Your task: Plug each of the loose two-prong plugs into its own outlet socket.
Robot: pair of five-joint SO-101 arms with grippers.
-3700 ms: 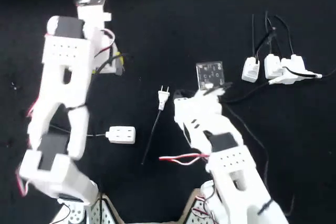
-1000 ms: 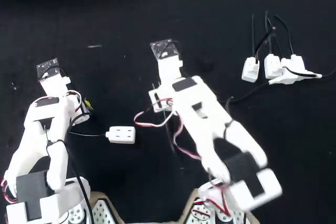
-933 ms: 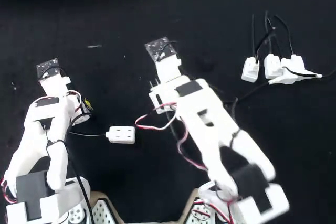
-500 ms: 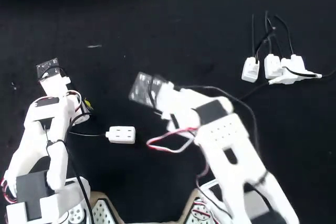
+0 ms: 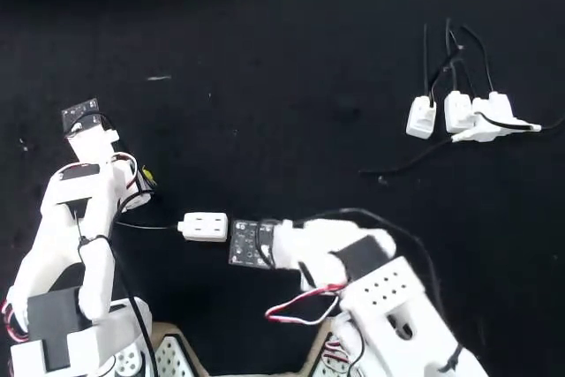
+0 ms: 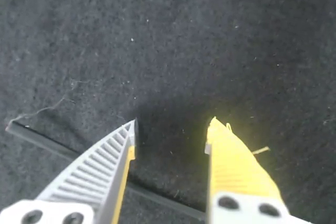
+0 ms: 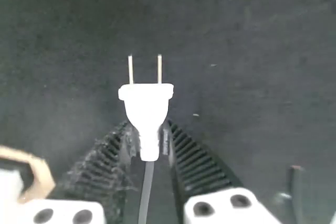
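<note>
The plug (image 7: pixel 145 109) is smooth white plastic with metal prongs (image 7: pixel 130 70); the black cloth (image 7: pixel 252 51) looks matt and fuzzy.

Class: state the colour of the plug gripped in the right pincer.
The plug is white; the right wrist view shows it best.

The desk (image 5: pixel 291 59) is covered edge to edge in black cloth, a bit linty up close. Towards the near left corner a white outlet socket (image 5: pixel 204 227) lies flat, its thin black cord (image 5: pixel 150 228) running off along the cloth towards the left edge. Over by the far right corner there is a single white socket block (image 5: pixel 421 116), and just beside it a cluster of white plugs and sockets (image 5: pixel 481 116) bunched together and touching. Black leads (image 5: pixel 425 50) run from these towards the far edge. Another black cord (image 5: pixel 410 158) trails from the cluster towards the middle. A pale fleck (image 5: pixel 159 78) sits far left.
</note>
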